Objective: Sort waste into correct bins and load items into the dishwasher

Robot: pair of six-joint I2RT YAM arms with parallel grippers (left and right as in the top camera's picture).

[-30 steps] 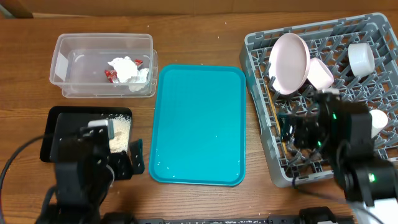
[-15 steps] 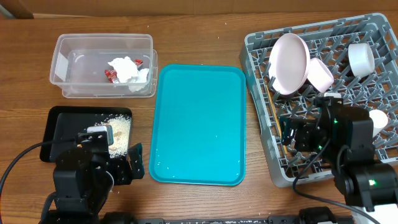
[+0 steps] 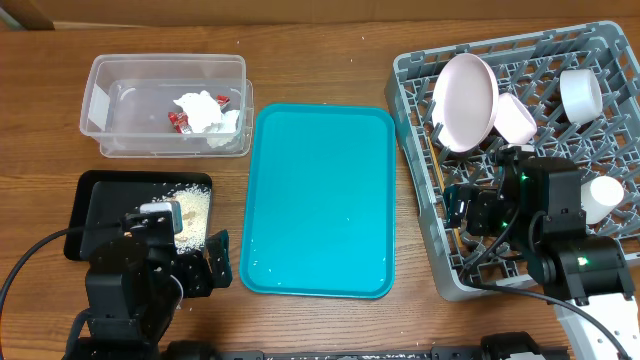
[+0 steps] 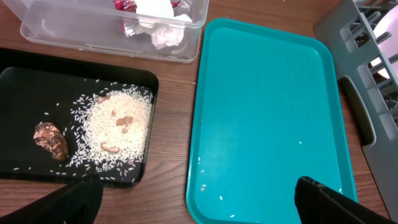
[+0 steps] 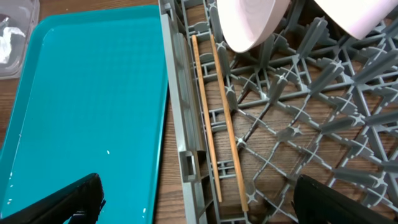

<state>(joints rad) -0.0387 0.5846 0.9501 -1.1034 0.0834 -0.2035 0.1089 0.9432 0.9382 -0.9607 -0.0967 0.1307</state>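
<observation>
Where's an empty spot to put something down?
The teal tray is nearly bare; it lies between the clear tub and black tray on one side and the dish rack on the other. The table behind it is free too. Crowded: the rack's far end, with a plate and bowl, and its tray-side edge, where chopsticks lie.

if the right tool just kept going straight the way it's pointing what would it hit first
Most likely the two thin wooden chopsticks lying just inside the wall of the grey plastic dish rack; the open right tool straddles them. Depth is unclear, so the rack's rim might come first.
</observation>
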